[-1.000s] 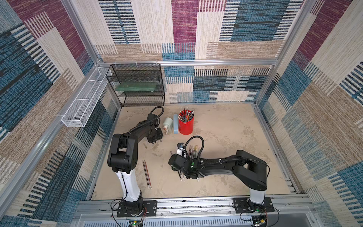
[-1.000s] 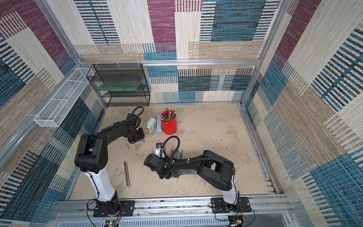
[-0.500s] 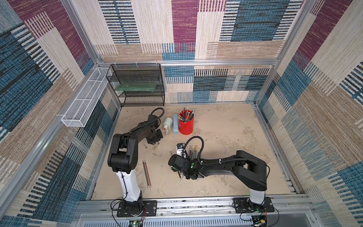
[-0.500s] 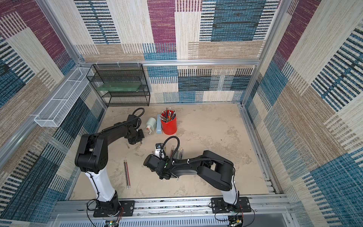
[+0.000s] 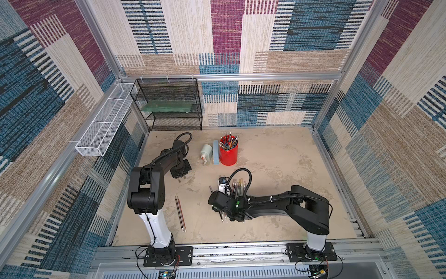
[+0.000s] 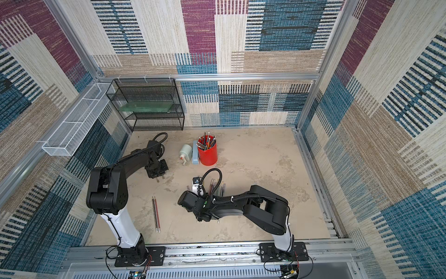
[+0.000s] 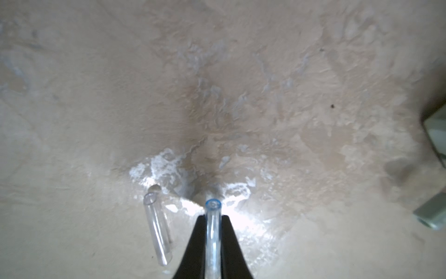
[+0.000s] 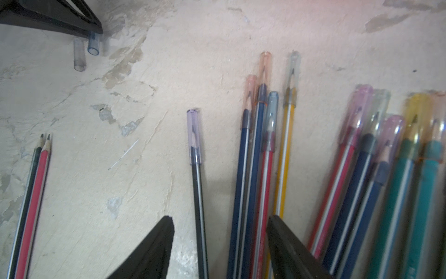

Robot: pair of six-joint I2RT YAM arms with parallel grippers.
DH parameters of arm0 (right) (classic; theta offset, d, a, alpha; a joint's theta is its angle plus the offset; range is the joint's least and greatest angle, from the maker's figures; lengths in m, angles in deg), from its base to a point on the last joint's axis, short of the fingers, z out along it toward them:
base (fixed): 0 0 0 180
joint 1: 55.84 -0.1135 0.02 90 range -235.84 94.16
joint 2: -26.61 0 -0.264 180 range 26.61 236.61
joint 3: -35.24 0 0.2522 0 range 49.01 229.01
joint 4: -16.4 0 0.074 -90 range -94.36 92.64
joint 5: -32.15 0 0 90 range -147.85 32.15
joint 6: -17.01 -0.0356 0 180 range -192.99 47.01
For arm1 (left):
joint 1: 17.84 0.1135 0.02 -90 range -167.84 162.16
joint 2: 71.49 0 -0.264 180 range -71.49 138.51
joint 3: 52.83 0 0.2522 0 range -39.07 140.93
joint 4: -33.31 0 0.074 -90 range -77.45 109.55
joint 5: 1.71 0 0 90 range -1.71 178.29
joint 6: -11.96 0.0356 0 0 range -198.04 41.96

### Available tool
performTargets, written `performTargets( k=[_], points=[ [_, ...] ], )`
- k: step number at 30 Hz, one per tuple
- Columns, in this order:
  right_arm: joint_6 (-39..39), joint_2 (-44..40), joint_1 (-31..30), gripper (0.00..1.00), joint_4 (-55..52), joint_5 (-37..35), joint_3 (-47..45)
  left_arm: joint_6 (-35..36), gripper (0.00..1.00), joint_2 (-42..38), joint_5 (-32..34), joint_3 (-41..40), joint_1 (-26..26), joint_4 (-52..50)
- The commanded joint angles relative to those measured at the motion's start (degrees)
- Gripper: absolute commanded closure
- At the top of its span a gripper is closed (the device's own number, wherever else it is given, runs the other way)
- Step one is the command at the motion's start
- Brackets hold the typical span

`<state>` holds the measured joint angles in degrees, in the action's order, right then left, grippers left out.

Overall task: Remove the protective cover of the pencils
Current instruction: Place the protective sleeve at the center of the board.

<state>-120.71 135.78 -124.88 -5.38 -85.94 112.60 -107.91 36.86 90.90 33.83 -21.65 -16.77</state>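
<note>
Pinching a clear plastic tube-shaped pencil cap with a blue rim (image 7: 212, 210), the left gripper (image 7: 213, 217) has its black jaws closed tight on it, and the cap's open mouth pokes just past the fingertips. A second clear plastic cap (image 7: 156, 227) lies loose on the mottled beige tabletop (image 5: 277, 169) just beside it. The right gripper (image 8: 220, 218) hangs low with its jaws spread wide and nothing in them. It straddles a dark striped pencil with a lilac cap (image 8: 196, 183) and the edge of the capped pencils (image 8: 261, 145), a fanned heap of blue, red, yellow and teal shafts near the table's middle. Two bare-tipped pencils (image 5: 180, 212), one dark and one red, lie side by side between the two arm bases, well apart from the heap. A red cylindrical cup (image 5: 228, 155) stands toward the back wall. Open tabletop stretches from the right arm to the aluminium rail (image 5: 337, 183) at the right wall.
</note>
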Motion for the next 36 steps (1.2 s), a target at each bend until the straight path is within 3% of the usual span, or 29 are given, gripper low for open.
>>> performTargets(
  k=[1,9,36],
  points=[
    [-0.26,0.0,-0.13,0.33,0.53,-0.29,0.24,1.7,0.92,0.65,0.11,0.58,0.23,-1.4],
    [-0.04,1.08,-0.61,0.34,-0.46,0.07,1.32,0.82,0.9,1.33,1.06,1.21,0.8,-2.49],
    [0.84,7.32,-1.05,0.55,-6.53,0.46,8.3,0.52,0.79,0.5,0.63,-0.16,1.38,-2.01]
  ],
)
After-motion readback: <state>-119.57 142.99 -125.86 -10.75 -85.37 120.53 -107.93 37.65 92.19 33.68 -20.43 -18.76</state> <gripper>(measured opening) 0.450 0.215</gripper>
